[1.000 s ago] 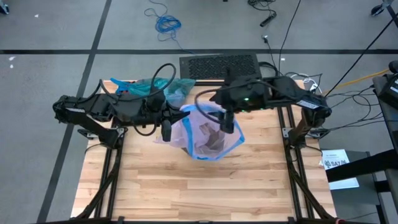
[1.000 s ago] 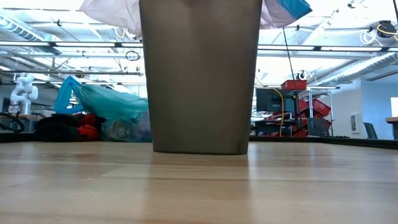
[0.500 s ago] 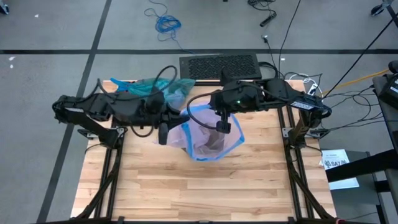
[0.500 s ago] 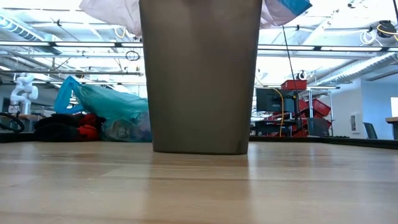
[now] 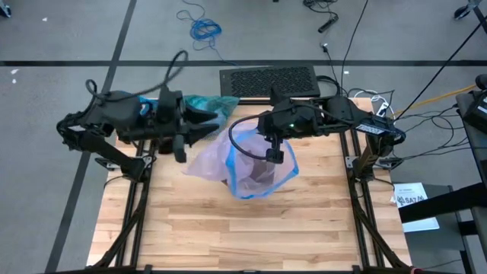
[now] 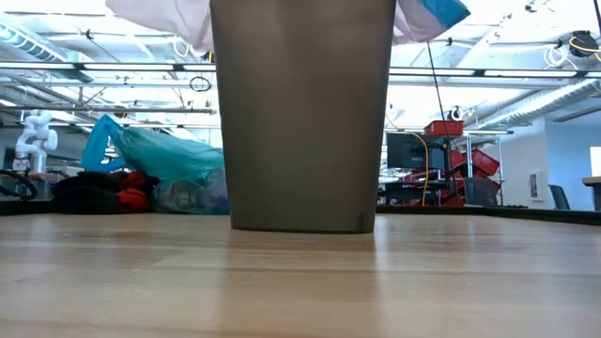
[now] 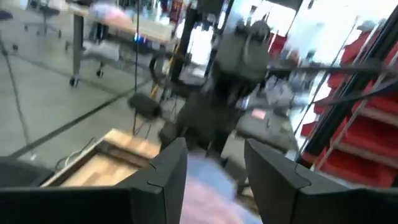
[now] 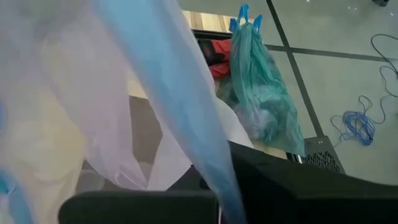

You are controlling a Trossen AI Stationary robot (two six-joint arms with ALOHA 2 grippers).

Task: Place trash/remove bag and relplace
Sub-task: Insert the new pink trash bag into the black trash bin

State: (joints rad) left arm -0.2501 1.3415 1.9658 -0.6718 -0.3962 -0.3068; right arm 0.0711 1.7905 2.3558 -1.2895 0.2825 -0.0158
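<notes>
From above: my right claw (image 5: 272, 152) reaches in over the bin at the middle of the worktop (image 5: 243, 228), pinched shut on the blue edge of the pale pink liner (image 5: 251, 164) draped over the bin's mouth. My left arm is drawn toward the back left corner, its claw (image 5: 180, 149) hanging just off the liner's left side, holding nothing. The teal-green bag (image 5: 209, 106) lies at the worktop's back edge, partly behind that arm.

At worktop level: the grey bin (image 6: 300, 113) stands upright, pink liner (image 6: 160, 14) spilling over its rim, the teal-green bag (image 6: 164, 164) slumped behind to its left.

Left wrist: my fingers (image 7: 168, 171) stand apart, empty.

Right wrist: pink film with its blue edge (image 8: 168, 106) fills the view; the teal-green bag (image 8: 261, 93) sits beyond.
</notes>
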